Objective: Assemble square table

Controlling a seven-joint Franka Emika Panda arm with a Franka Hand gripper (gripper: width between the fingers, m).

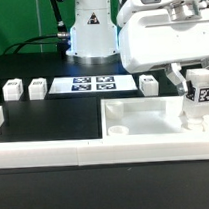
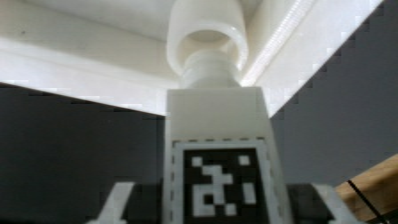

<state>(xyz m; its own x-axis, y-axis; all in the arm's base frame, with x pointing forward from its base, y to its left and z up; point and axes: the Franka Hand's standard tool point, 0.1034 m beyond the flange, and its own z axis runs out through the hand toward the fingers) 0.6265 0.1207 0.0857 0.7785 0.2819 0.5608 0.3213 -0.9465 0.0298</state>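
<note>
The two-finger gripper point(image 1: 199, 91) is clenched on a small white plastic block leg point(image 1: 200, 99) bearing a black-and-white tag. It holds the leg upright over the white plastic square slab point(image 1: 143, 118) with a raised rim. The slab lies by the black bench's point(image 1: 53, 121) near edge, toward the exterior view's right corner, against the long low white border wall point(image 1: 45, 151). Whether leg and slab touch cannot be told. Toward the far edge, a second leg point(image 1: 149, 84) stands near the marker board point(image 1: 94, 84). A third leg point(image 1: 37, 89) and a fourth leg point(image 1: 12, 91) stand beyond the board's other end.

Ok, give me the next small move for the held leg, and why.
Probably ease the leg straight down and begin turning it in. The hand holds it at the square tabletop's corner on the exterior view's right, and the wrist view shows its peg aimed at that tabletop.
</note>
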